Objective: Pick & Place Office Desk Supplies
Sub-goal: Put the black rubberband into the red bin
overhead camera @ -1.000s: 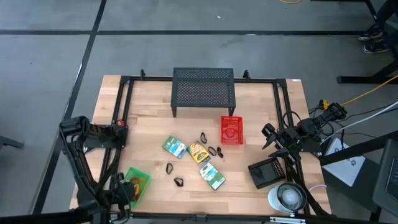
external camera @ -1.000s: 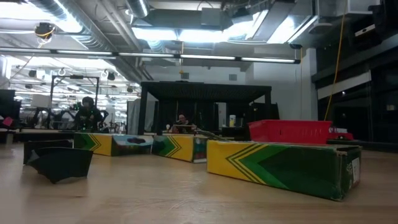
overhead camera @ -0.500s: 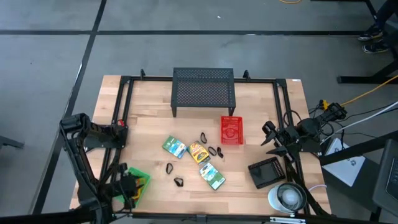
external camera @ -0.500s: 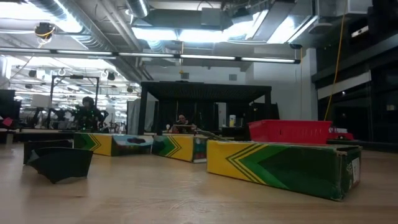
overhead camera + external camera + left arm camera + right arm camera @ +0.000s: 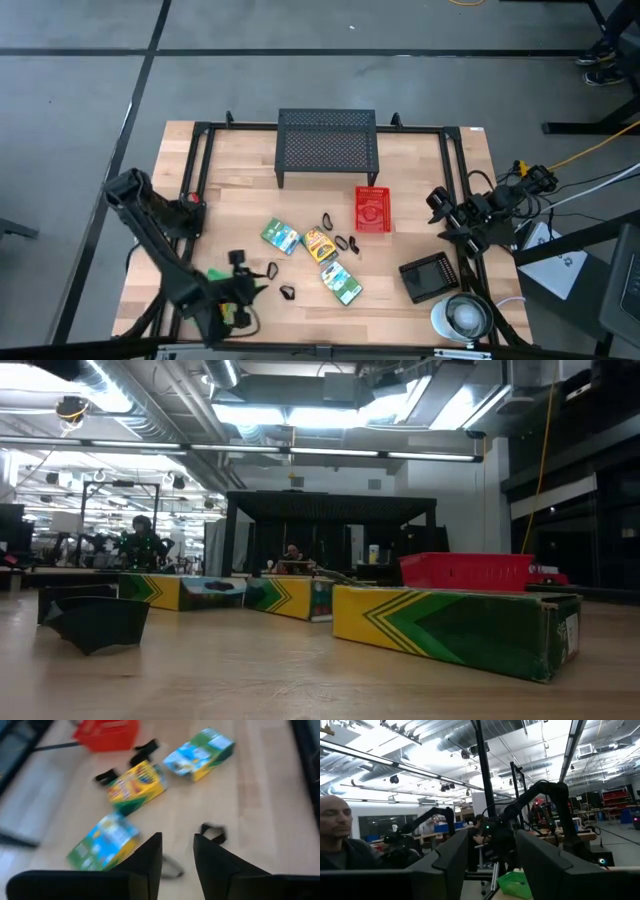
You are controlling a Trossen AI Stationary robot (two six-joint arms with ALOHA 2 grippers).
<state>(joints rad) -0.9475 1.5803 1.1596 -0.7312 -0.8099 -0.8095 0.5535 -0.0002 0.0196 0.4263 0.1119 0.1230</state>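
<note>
The left gripper (image 5: 243, 283) is seen low over the front-left of the table (image 5: 240, 210), fingers parted a little with nothing between them. A green basket is partly hidden under the arm toward the front edge. Just ahead of the fingers (image 5: 145, 860) a black clip (image 5: 213, 832) is lying, and a second clip (image 5: 287, 292) is beside it. Farther on, three crayon packets are spread out: one green-blue (image 5: 104, 845), one yellow (image 5: 138, 784), one more green-blue (image 5: 200, 753). A red box (image 5: 372, 209) is found beyond, then the black mesh stand (image 5: 327, 145) at the far edge. The right gripper (image 5: 436, 204) is parked by the right rail, fingers spread, empty.
</note>
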